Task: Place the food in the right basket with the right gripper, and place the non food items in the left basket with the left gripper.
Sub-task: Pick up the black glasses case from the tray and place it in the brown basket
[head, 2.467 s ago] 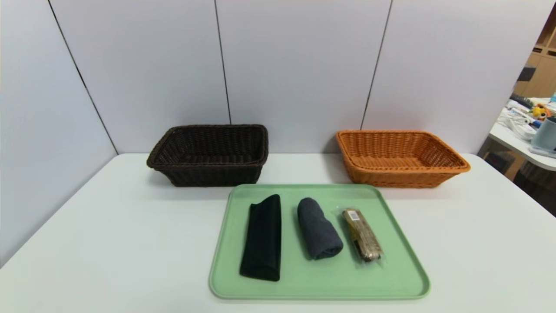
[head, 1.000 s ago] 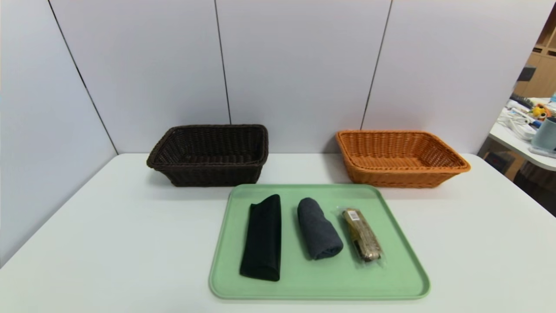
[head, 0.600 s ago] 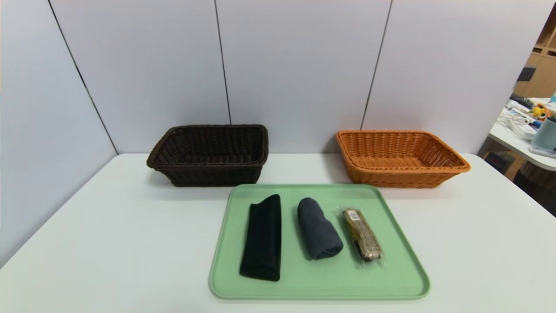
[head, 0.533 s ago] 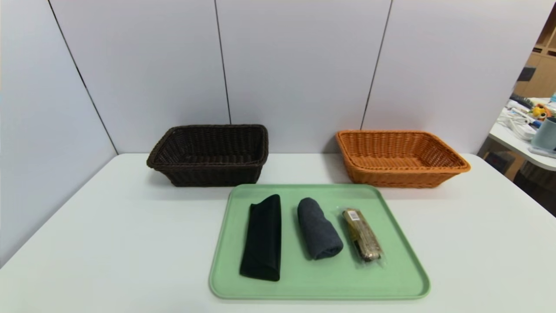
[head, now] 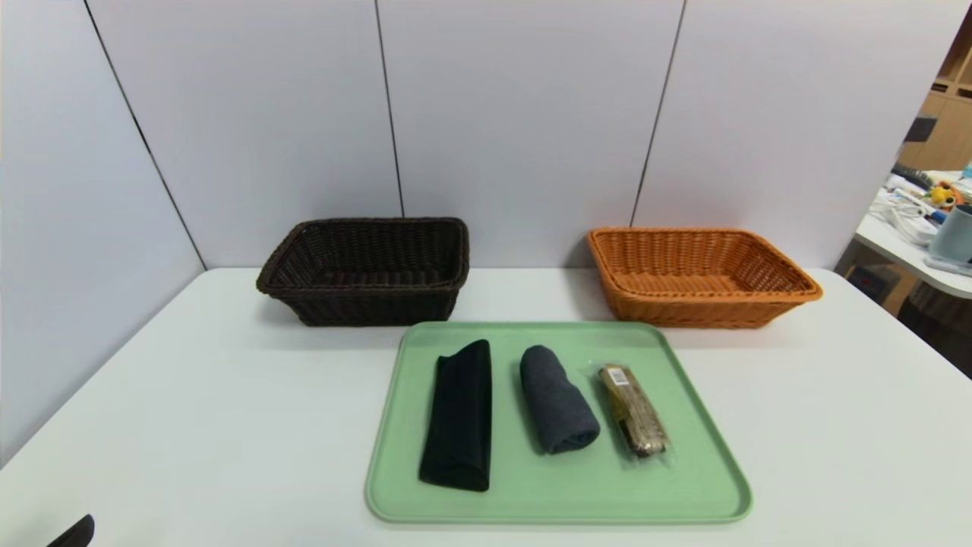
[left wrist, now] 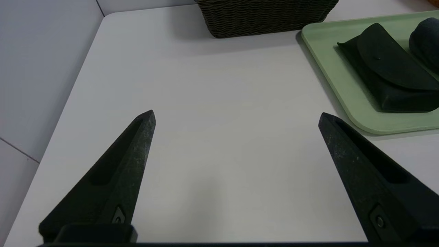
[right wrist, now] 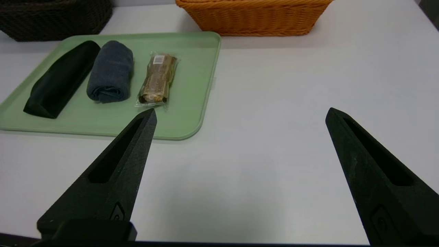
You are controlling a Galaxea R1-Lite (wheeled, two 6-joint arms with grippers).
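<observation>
Food (head: 632,411) lay on right side of green tray (head: 706,486), left of and beyond right gripper (right wrist: 240,115). Right gripper hovered over desk (right wrist: 274,154), fingers (right wrist: 137,137) wide, empty. Left gripper (left wrist: 236,115) likewise wide, empty, near-left of tray.

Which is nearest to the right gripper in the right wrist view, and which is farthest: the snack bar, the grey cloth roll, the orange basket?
From the right gripper:
1. Snack bar, on the tray's near side.
2. Grey cloth roll, beside it, farther across.
3. Orange basket, beyond the tray.
</observation>
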